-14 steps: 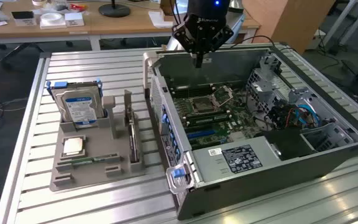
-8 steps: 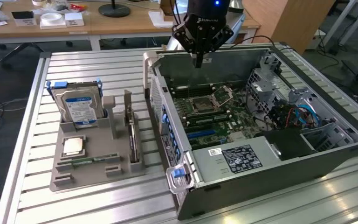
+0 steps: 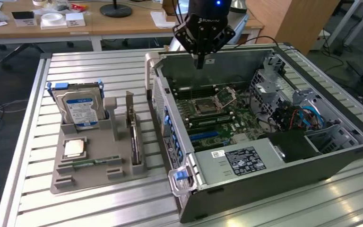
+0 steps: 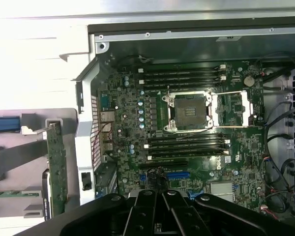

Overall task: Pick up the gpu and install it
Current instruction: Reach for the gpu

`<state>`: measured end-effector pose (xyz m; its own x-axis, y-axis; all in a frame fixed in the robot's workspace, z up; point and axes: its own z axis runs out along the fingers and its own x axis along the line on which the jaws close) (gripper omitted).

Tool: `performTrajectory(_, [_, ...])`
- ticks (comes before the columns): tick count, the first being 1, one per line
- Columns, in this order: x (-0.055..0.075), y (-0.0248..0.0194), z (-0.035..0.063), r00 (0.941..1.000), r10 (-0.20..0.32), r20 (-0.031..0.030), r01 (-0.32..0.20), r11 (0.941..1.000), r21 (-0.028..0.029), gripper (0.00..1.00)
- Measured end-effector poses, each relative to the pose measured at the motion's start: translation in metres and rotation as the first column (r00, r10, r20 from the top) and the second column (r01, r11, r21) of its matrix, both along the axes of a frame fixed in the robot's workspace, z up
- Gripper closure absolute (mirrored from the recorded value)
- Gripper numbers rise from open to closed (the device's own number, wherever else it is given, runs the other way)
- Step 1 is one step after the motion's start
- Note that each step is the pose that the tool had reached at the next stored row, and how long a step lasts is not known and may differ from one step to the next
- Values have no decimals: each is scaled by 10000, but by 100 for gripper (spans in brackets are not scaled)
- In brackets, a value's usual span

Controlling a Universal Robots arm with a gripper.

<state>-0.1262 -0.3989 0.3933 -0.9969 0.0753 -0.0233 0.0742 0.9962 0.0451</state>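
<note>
A slatted aluminium table (image 3: 93, 66) carries an open computer case (image 3: 282, 175), which lies on its side across the centre and the exterior view's right. Its motherboard (image 3: 213, 113) is exposed, with the processor socket bare and the expansion slots free.

A grey parts rack (image 3: 68, 175) sits at the exterior view's left, just beside the case, with a blue-labelled hard drive (image 3: 81, 109) standing upright at its far end. The gpu (image 3: 133, 137) stands on its long edge in the rack's slot nearest the case. Nothing touches it.

At the upper centre of the exterior view, the gripper (image 3: 199, 64) hangs over the case's far wall, well apart from the card. Its fingers are closed together on nothing. The wrist view looks straight down onto the motherboard, with the card's green edge off to one side.

The task appears to be at its opening step: the pick-up has not begun and the arm is not yet over the rack. A grasp would likely call for parted fingers squared to the card's thin upper edge, then a straight lift clear of the narrow slot.
</note>
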Motion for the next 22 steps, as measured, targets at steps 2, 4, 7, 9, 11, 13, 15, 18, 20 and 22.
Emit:
performTrajectory(2, [-21,0,0,10000,0,0,0,10000,0,89])
performTrajectory(4, [-41,0,-1,10000,0,1,0,10000,0,89])
performTrajectory(7, [-72,0,0,10000,1,0,-1,10000,-1,89])
performTrajectory(9, [-91,0,-1,10000,1,0,-1,10000,0,89])
performTrajectory(11, [-111,0,-1,10000,0,1,0,10000,0,89])
performTrajectory(13, [-132,0,-1,10000,1,1,-1,10000,0,89])
performTrajectory(15, [-154,0,-1,10000,0,1,0,10000,0,89])
performTrajectory(18, [-192,0,-2,10000,0,2,0,10000,1,89])
performTrajectory(20, [-216,0,-2,10000,0,2,0,10000,-1,89])
performTrajectory(22, [-242,0,-2,10000,1,3,-1,10000,0,89])
